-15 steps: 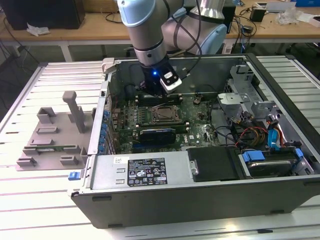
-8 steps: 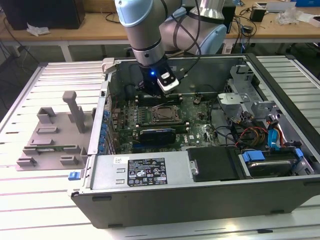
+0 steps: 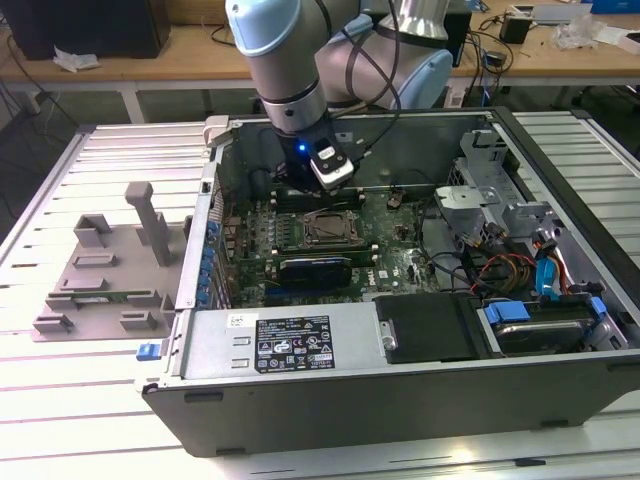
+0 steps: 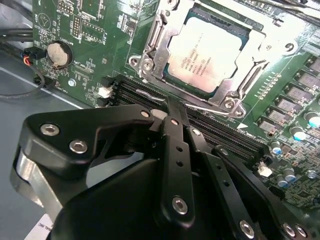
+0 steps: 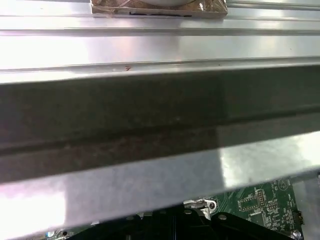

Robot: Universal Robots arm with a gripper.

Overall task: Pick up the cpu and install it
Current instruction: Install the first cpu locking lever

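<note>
The cpu (image 4: 210,52), a silvery square chip, lies inside the open metal socket frame (image 4: 150,45) on the green motherboard (image 3: 395,250). In the exterior view that socket frame (image 3: 328,228) sits mid-board inside the open computer case (image 3: 400,390). My gripper (image 4: 172,107) hangs just beside the socket, over the black memory slots (image 4: 220,132) and the socket's thin lever. Its black fingers (image 4: 177,150) are pressed together, with nothing seen between them. In the exterior view the gripper (image 3: 295,185) is low near the case's far wall.
A long black card (image 3: 315,268) lies next to the socket. The power supply (image 3: 290,340), a drive cage (image 3: 480,195) and coloured cables (image 3: 500,268) stand around the board. A grey fixture plate (image 3: 100,270) rests on the table at the exterior view's left. The case wall (image 5: 160,105) is close.
</note>
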